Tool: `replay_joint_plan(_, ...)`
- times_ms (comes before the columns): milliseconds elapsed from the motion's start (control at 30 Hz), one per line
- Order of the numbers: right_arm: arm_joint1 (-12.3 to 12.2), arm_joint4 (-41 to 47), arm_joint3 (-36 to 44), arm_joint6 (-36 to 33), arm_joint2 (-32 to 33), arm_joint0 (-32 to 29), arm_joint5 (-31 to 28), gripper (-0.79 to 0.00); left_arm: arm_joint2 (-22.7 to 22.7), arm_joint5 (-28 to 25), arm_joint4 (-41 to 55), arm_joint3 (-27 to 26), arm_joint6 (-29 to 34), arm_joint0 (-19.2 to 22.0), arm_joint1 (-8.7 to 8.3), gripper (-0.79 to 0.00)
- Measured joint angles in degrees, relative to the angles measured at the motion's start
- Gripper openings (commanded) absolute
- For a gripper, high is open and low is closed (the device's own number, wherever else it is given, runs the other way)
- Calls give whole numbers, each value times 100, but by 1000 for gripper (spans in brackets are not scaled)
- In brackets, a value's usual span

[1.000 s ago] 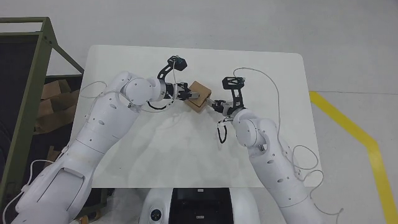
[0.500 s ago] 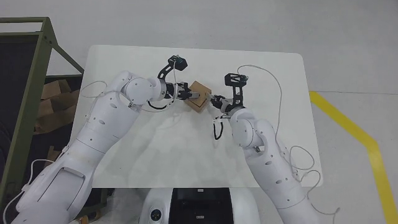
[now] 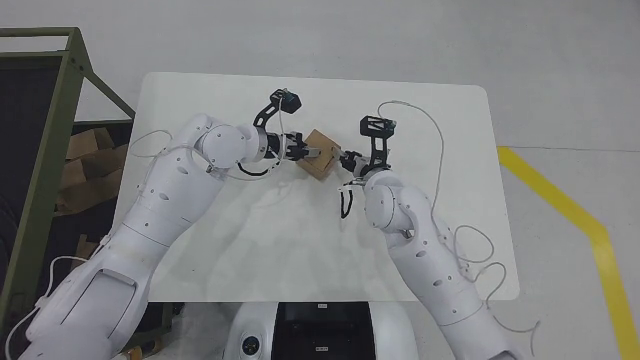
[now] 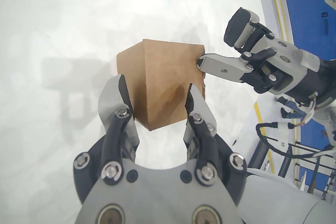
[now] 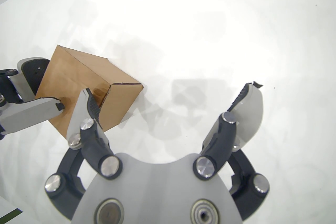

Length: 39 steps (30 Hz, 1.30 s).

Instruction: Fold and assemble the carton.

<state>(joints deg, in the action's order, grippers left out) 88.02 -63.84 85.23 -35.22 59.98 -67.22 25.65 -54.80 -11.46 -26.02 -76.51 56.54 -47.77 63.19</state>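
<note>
Carton [image 3: 322,148] sits a little far of the middle of the white table [image 3: 280,250], between the two pincers. It is brown, box-shaped and turned so that one vertical corner edge faces the left arm. I cannot tell whether its underside rests flat on the table.

Left pincer [image 4: 157,88] is clamped on the carton's left end. One finger [image 4: 115,99] lies against one face, and the other [image 4: 199,109] lies on the flat of the next face. The right wrist view shows the same hold, with one pad behind the box and one in front.

Right pincer [image 5: 169,91] is spread wide and holds nothing. One finger [image 5: 84,109] has its tip on the carton's right end, at a seam where a flap edge stands slightly proud. Its other finger [image 5: 248,101] is well apart from the box, over bare table. In the left wrist view that tip touches the carton's upper right corner.

Room: white tabletop shows on every side of the carton, widest toward the near edge and toward the right. A thin white cable [image 3: 420,116] loops over the far right part of the table.

A green-framed cart [image 3: 40,33] holding cardboard scraps [image 3: 85,155] stands just beside the table's left edge. A yellow floor line [image 3: 560,198] runs off to the right, starting at the table's edge.
</note>
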Motion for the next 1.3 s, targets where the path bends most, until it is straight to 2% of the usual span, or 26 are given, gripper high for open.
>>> replay_joint_plan(167,4,1,-53,-21,20,18,-44,0,13,1,5,17,15,12,8,-354)
replay_joint_plan(300,-6,-2,-26,-3,89,-9,-80,0,14,0,8,34,15,10,11,-305)
replay_joint_plan(467,-30,-37,127,106,198,-119,-151,0,-33,8,14,-1,8,3,4,0)
replay_joint_plan(600,-67,-61,284,221,348,-244,-315,0,-128,15,26,-90,6,-13,-18,0)
replay_joint_plan(700,-111,-43,427,355,489,-376,-663,0,-233,18,38,-164,3,-44,-44,0)
replay_joint_plan(900,-217,97,642,514,768,-636,-1673,0,-513,73,76,-253,-42,-156,-113,0)
replay_joint_plan(1133,-388,-260,910,869,877,-1081,-3331,0,-840,103,3,-291,-48,-336,-208,0)
replay_joint_plan(1300,-480,-509,973,915,935,-1273,-3988,0,-903,199,-418,-304,52,-477,-270,0)
